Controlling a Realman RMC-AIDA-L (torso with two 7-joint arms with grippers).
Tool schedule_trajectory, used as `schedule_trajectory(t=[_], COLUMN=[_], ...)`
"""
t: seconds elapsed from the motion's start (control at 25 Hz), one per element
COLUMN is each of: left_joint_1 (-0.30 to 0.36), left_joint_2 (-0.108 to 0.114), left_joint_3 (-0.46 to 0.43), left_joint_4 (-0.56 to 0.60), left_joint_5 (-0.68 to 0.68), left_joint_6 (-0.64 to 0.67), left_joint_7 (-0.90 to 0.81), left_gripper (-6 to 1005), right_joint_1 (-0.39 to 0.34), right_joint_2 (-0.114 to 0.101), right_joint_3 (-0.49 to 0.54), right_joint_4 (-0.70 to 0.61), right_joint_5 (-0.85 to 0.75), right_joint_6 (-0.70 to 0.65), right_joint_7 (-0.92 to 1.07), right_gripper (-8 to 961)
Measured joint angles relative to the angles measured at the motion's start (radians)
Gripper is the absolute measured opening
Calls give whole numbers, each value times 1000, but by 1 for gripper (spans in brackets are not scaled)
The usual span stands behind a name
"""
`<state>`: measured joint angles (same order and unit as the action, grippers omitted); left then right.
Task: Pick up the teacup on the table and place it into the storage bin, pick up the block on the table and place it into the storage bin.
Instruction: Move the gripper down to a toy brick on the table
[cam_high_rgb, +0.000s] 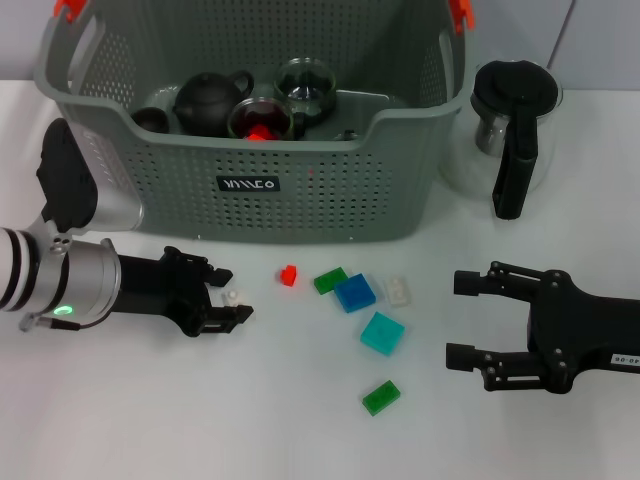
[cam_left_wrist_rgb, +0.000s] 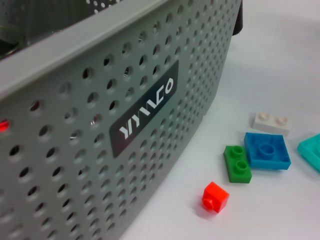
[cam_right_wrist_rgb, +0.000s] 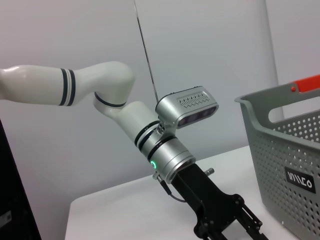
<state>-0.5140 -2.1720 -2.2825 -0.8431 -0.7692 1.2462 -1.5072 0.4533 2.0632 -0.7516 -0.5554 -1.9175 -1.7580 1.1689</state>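
A white table (cam_high_rgb: 300, 420) stands against a plain pale grey wall (cam_right_wrist_rgb: 200, 45) under even light

light: bright, even, overhead | shadows: soft, faint under storage bin (cam_high_rgb: 300, 200) | blur: nearest bin wall in left wrist view
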Motion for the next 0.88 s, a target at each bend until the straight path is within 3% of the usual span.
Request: schedule_trajectory(t=[0.28,0.68,0.88], left_joint_1=[-11,-13,-12], left_joint_2=[3,6,6], left_joint_3=[0,0,-3], left_joint_4=[-1,-6,-15], left_joint_5=[4,8,7], left_joint_6=[8,12,21], left_joint_7=[-17,-45,-58], left_gripper=[419,311,307], right_joint_1=[-1,-3,-3], right_joint_2=[0,0,0], right_joint_3=[0,0,0], right_joint_4=[0,0,0], right_joint_5=[0,0,0], right_joint_6=[0,-1,-2], right_joint_7=[0,0,0], right_gripper=[911,911,911])
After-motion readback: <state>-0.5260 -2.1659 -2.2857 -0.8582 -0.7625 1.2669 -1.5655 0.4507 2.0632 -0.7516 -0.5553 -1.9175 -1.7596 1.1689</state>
